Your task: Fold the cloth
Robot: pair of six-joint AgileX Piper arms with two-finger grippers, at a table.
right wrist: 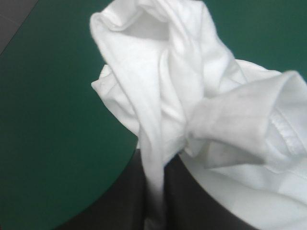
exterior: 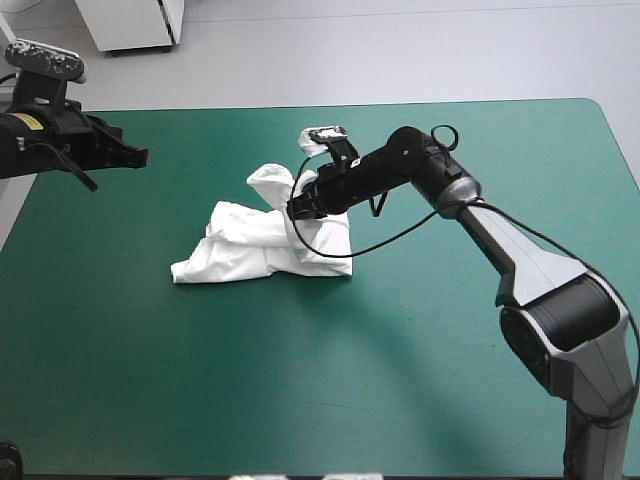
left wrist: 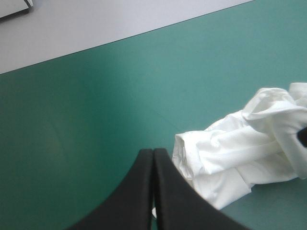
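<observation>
Item under inspection: the T-shirt (exterior: 262,238), white, lies as a crumpled heap on the teal-green cover (exterior: 400,380), left of the table's middle and well clear of every edge. Its lower part spreads flat toward the near left. One bunched portion stands up at the far right of the heap.

Right gripper (exterior: 298,208): positioned at the right side of the heap, reaching in from the right. In the right wrist view its black fingers (right wrist: 120,201) are all but closed, with a pulled-up strand of the white fabric pinched between them (a hemmed sleeve opening hangs just beside the grip). The gripped fabric is raised above the rest of the heap, which rests on the cover.

Left gripper (exterior: 138,156): held over the far left part of the table, well apart from the T-shirt. In the left wrist view its fingers (left wrist: 139,191) meet in one pointed arch and hold nothing. The heap lies ahead of it and to the right, not touching
</observation>
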